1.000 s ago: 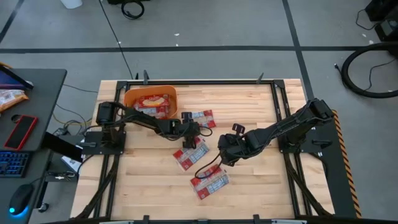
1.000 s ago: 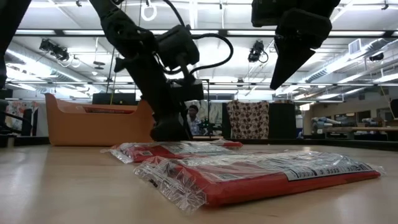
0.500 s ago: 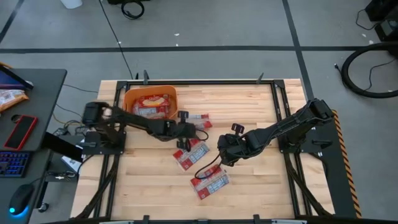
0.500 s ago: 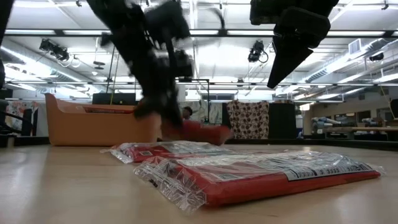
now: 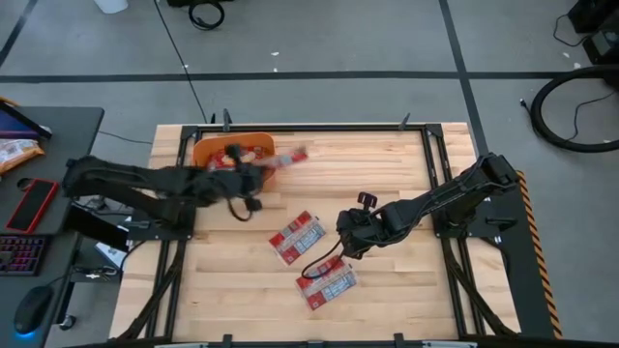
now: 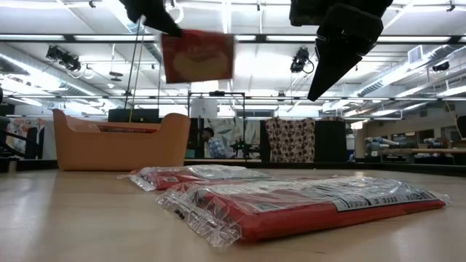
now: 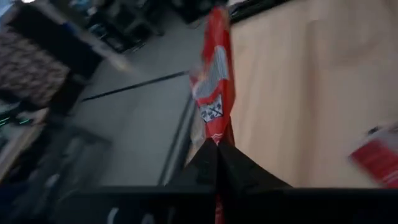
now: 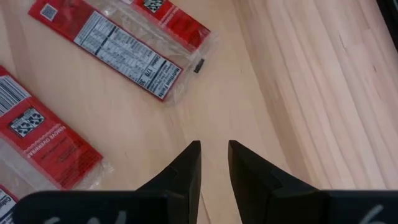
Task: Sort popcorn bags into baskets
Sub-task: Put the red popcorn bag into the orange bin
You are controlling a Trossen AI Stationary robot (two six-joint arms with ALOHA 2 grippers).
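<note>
My left gripper [image 5: 259,169] is shut on a red popcorn bag [image 5: 286,157], held high beside the right rim of the orange basket [image 5: 208,152] at the table's far left. In the low view this bag [image 6: 197,56] hangs well above the basket [image 6: 120,140]. Red packets lie inside the basket. Two more popcorn bags [image 5: 297,236] [image 5: 326,283] lie flat mid-table. My right gripper [image 5: 346,237] hovers just right of the upper one, its fingers [image 8: 213,149] a little apart with nothing between them. My left gripper pinches one end of the bag [image 7: 215,135] between its two fingers, which lie along the bag's length. The rest of the bag [image 7: 214,81] sticks out past the fingertips. It is lifted clear of table and basket, hanging with one broad face toward the table's near side.
The two lying bags show in the right wrist view [image 8: 121,40] [image 8: 43,134] on the wooden tabletop [image 5: 387,164], which has bare boards to the far right. A dark metal frame [image 5: 319,127] runs round the table. A side desk with a phone [image 5: 34,203] stands to the left.
My left gripper has shut on a bag that lay at the table's far middle. It has lifted the bag clear and swung it up and toward the left, to the basket's right rim. The arm has drawn back leftward. The other bags have stayed put.
</note>
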